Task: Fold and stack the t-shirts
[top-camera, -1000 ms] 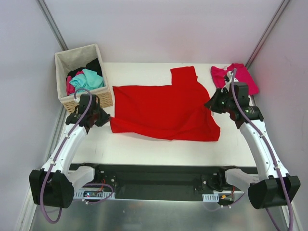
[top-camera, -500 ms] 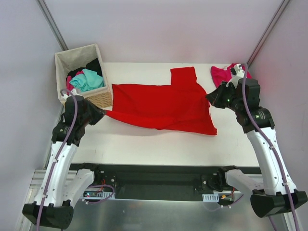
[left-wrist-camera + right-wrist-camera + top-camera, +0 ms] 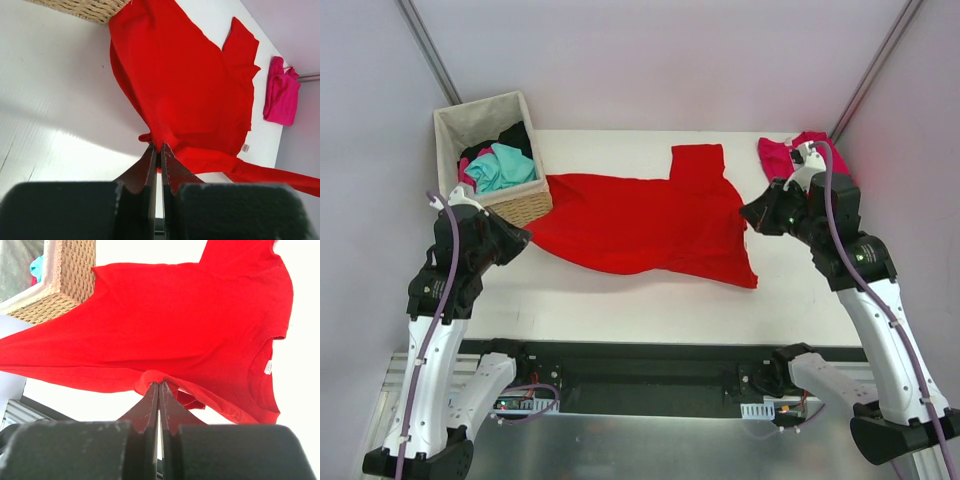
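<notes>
Partly unseen: pink t-shirt (image 3: 775, 160), near portion behind right arm (image 3: 840, 240); wicker basket (image 3: 85, 9), cut by the left wrist view's top edge; red t-shirt (image 3: 190, 320), neck label (image 3: 268, 368) print too small to read.

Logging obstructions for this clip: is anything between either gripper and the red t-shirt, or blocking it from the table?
Nothing visible does. The left gripper and right gripper are each shut on the red t-shirt. The wicker basket sits close beside its left edge, and the pink t-shirt lies apart at the far right corner.
</notes>
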Controlling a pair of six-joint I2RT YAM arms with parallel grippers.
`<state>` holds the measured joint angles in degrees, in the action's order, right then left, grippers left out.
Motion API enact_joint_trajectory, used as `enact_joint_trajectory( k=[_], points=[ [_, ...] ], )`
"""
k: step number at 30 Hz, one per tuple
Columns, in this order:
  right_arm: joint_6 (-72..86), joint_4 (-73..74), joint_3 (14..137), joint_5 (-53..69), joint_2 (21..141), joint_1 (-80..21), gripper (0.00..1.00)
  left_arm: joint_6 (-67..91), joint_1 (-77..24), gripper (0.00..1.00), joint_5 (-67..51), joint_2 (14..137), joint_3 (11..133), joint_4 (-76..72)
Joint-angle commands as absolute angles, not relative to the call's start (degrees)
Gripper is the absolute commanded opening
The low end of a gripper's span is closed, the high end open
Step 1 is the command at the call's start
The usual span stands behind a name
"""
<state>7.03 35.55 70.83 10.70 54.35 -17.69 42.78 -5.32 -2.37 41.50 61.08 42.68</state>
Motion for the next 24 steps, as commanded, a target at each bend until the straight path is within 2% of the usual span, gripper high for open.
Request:
enact_joint_trajectory(
  k=[1, 16, 24],
  points=[
    [6.7, 36.4, 71.4, 9.0, 52.2, -18.5, 0.01, 42.0, -5.7, 0.00, -2.6, 39.6, 58.5, 43.9],
    [5.4, 37.6, 62.9, 8.1, 48.6, -17.5, 0.01, 42.6, -5.7, 0.00, -4.0, 38.6, 48.9, 41.3],
    [6.1, 34.2, 61.3, 11.2, 53.7, -15.9, 0.01, 42.5, -5.7, 0.00, -1.7, 43.1, 45.4, 37.5]
  ],
)
